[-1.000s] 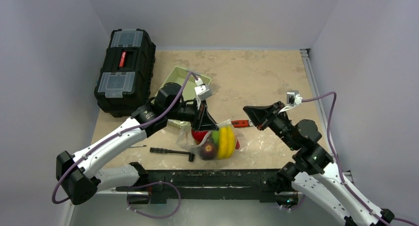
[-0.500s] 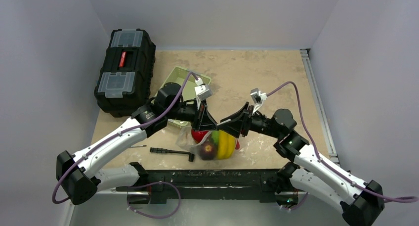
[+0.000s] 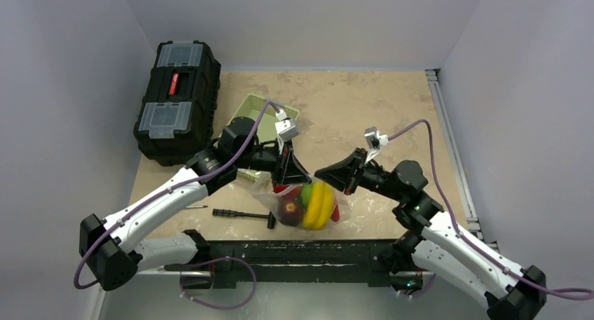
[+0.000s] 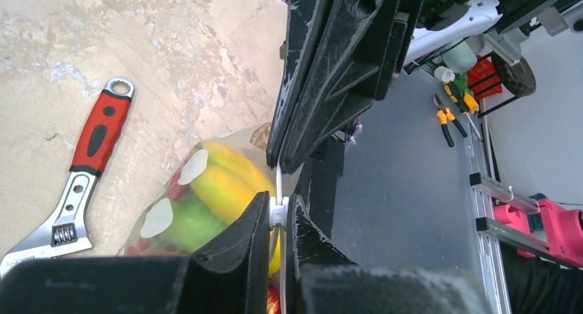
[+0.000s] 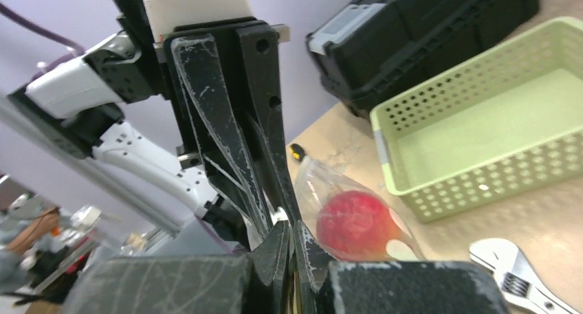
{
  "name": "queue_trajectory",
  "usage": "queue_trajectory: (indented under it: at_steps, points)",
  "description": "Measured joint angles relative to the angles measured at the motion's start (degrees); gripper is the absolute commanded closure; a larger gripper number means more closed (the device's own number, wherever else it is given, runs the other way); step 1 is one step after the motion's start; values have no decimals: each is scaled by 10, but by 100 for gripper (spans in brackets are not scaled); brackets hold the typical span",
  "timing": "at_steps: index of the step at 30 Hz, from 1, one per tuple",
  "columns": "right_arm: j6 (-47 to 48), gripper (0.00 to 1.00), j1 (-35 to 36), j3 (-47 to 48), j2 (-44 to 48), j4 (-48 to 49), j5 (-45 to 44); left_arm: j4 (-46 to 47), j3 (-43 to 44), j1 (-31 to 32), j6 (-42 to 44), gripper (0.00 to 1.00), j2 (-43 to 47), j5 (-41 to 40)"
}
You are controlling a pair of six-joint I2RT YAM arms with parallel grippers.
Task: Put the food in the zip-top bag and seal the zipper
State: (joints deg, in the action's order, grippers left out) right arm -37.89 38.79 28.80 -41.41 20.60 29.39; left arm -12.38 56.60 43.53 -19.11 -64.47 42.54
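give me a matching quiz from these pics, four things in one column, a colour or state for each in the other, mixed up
Things:
1. toolbox
2. basket
3. wrench
4. zip-top bag

Descriptions:
a. clear, pinched at its top edge by left gripper and right gripper
b. red handle, lying flat
c. black, at the far left
d. pale green, perforated walls

Pairs: 1-c, 2-d, 3-b, 4-a

A black toolbox [image 3: 178, 101] sits far left on the counter [image 3: 350, 103], with a pale green basket [image 3: 260, 111] (perforated walls) just right of it. A red-handled wrench [image 4: 86, 156] lies flat. A black-handled tool [image 3: 244, 215] lies near-left.
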Motion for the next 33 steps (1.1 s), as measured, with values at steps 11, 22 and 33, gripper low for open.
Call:
queue_trajectory:
  at_steps: [11, 22, 33]
  points:
    - [19, 100, 6, 12, 93, -161, -220, -18, 9, -3, 7, 100, -24, -23]
    - [63, 100, -7, 39, 133, -236, -344, -92, 9, -7, 25, 100, -18, -14]
    - [261, 33, -7, 312, -54, -438, -120, -101, 28, -8, 42, 100, -26, -2]
